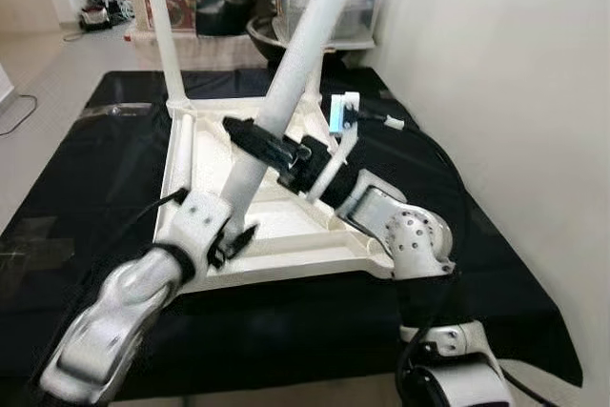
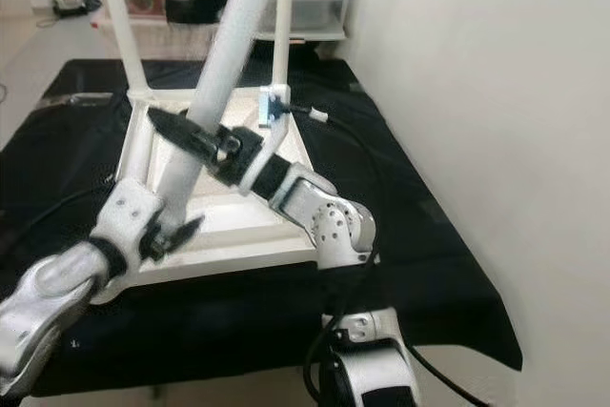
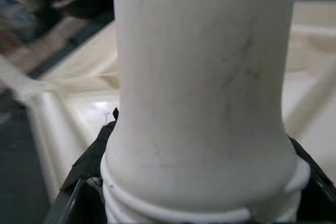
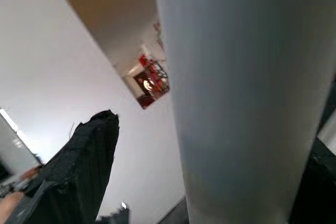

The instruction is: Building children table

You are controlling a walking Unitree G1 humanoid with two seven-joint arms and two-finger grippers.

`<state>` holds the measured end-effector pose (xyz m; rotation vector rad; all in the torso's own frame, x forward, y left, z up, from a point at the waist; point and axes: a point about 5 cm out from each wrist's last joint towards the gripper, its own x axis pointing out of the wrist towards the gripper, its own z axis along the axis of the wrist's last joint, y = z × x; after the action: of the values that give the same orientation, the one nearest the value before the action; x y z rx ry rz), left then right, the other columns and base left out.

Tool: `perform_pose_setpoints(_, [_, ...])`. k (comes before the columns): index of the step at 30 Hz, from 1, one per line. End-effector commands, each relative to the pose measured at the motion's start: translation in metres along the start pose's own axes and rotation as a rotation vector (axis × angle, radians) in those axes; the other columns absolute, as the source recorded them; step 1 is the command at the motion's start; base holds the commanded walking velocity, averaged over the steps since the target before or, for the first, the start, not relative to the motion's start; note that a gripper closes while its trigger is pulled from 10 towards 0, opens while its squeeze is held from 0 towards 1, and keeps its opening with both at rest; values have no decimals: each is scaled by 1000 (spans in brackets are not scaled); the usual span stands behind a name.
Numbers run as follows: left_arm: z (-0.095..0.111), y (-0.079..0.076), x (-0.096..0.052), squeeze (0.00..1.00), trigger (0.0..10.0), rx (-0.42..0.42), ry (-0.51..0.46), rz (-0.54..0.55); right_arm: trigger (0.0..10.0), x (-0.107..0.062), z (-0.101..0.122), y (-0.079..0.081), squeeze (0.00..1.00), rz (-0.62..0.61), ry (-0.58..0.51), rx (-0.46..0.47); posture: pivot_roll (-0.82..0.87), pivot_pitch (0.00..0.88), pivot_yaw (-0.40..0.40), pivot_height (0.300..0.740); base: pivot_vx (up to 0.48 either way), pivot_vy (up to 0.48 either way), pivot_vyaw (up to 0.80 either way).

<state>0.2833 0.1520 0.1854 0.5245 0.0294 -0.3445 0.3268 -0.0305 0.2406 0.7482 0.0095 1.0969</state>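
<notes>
The white plastic tabletop (image 1: 286, 235) lies upside down on the black cloth, its ribbed underside facing up and its raised rim running round the edge. One white leg (image 1: 162, 26) stands upright in the far left corner socket; a second upright leg (image 2: 281, 35) rises from the far right corner. A third leg (image 1: 286, 83) — a thick, smooth white tube — leans steeply over the middle of the tabletop, its lower end near the front left corner. That lower end (image 3: 199, 129) flares out slightly and carries ringed ridges — a threaded foot.
</notes>
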Motion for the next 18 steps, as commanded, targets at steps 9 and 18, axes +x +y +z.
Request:
perform_pose_setpoints(9, [-6, -13, 21, 0, 0, 320, 103, 28, 10000, 20, -12, -11, 0, -206, -50, 87, 94, 0, -78, 740, 0, 0, 0])
perform_pose_setpoints(18, [-14, -15, 29, 0, 0, 482, 128, 100, 10000, 16, -8, -35, 0, -444, -161, 280, 91, 0, -73, 740, 0, 0, 0])
